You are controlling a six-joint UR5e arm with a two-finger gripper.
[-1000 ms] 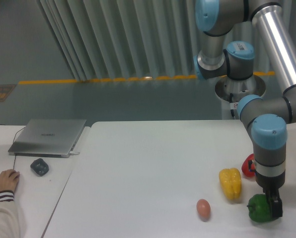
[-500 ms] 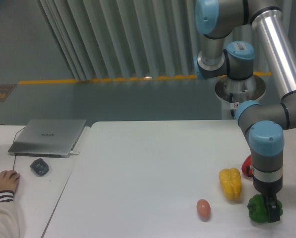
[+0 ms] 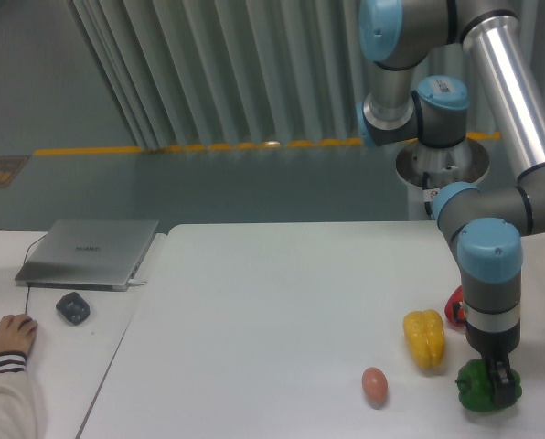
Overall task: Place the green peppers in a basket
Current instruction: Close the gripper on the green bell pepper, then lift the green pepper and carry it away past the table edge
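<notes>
The task is at its start, by my reading: the green pepper (image 3: 478, 386) sits on the table (image 3: 272, 302) at the near right corner, and no basket shows anywhere in view, so the carry and the drop are both left to do.

My end effector (image 3: 501, 389) is down at the pepper's right side, low over the table, with one dark finger lying across the pepper's right flank and touching or nearly touching it. The other finger is hidden behind my wrist and the pepper itself, so I cannot tell whether I am spread around it or already clamped on it. The pepper does not look lifted.

The yellow pepper (image 3: 424, 339) stands just beside it to the upper left, the red pepper (image 3: 455, 305) is half hidden behind my forearm, and an egg (image 3: 374, 385) lies near on the left. None of them touch the green one, as far as I can see.
</notes>
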